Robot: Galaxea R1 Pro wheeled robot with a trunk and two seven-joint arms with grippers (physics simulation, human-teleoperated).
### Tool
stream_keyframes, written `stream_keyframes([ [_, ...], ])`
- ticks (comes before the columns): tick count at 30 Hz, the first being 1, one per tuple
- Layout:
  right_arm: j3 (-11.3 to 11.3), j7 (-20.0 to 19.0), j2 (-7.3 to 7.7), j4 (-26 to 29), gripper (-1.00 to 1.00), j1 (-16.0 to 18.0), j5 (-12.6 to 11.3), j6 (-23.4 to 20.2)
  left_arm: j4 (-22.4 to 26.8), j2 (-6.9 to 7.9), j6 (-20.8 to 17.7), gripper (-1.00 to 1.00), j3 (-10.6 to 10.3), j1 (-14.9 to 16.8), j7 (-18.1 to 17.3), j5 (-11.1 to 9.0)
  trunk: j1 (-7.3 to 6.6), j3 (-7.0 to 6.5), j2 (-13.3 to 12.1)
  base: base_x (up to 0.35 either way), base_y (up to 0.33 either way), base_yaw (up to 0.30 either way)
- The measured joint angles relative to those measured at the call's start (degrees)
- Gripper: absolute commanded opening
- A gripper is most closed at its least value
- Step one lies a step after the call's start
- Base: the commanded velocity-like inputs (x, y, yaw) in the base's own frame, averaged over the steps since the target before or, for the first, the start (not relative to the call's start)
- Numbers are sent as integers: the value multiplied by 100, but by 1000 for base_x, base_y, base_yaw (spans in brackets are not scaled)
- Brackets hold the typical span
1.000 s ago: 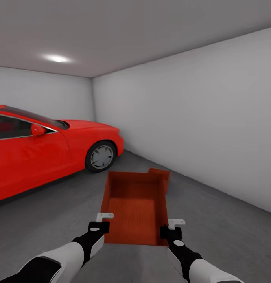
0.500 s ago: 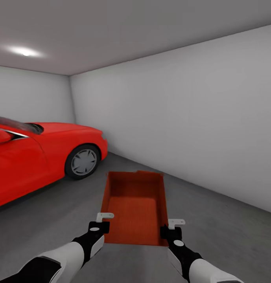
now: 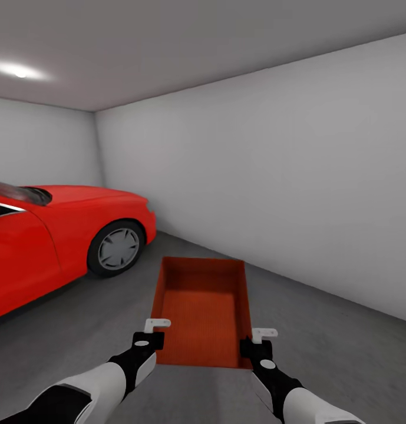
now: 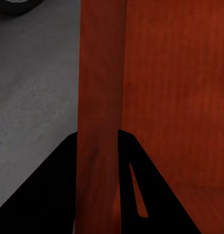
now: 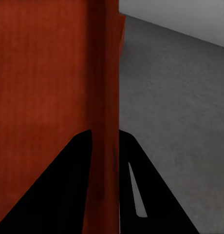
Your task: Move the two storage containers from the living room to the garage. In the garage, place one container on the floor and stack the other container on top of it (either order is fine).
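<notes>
I am in the garage, holding one red-orange storage container (image 3: 203,306) level in front of me above the grey concrete floor (image 3: 79,330). It is open-topped and empty. My left gripper (image 3: 155,333) is shut on its near left wall, and my right gripper (image 3: 256,341) is shut on its near right wall. The left wrist view has the black fingers (image 4: 53,185) straddling the container wall (image 4: 100,97). In the right wrist view the fingers (image 5: 53,185) clamp the other wall (image 5: 104,73) in the same way.
A red car (image 3: 49,229) stands at the left, its front wheel (image 3: 115,248) a little beyond the container. A white wall (image 3: 285,176) runs along the right and meets the back wall in the far corner. Bare concrete lies ahead and to the right.
The camera has swung right, so the car has slid left in the picture. A corner of a second red-orange box, seen behind the held container earlier, is now hidden in the head view, but its edge still shows in the right wrist view. Both grips are unchanged.
</notes>
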State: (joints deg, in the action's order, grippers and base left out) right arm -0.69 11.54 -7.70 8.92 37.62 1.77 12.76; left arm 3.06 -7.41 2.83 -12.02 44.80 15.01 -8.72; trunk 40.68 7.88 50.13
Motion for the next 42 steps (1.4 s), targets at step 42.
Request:
stream_keyframes([
  [42, 1, -2, 3, 2, -100, -1, 0, 0, -1, -3, 0, -100, 0, 1, 1, 1, 0, 0, 0, 321, 142, -176],
])
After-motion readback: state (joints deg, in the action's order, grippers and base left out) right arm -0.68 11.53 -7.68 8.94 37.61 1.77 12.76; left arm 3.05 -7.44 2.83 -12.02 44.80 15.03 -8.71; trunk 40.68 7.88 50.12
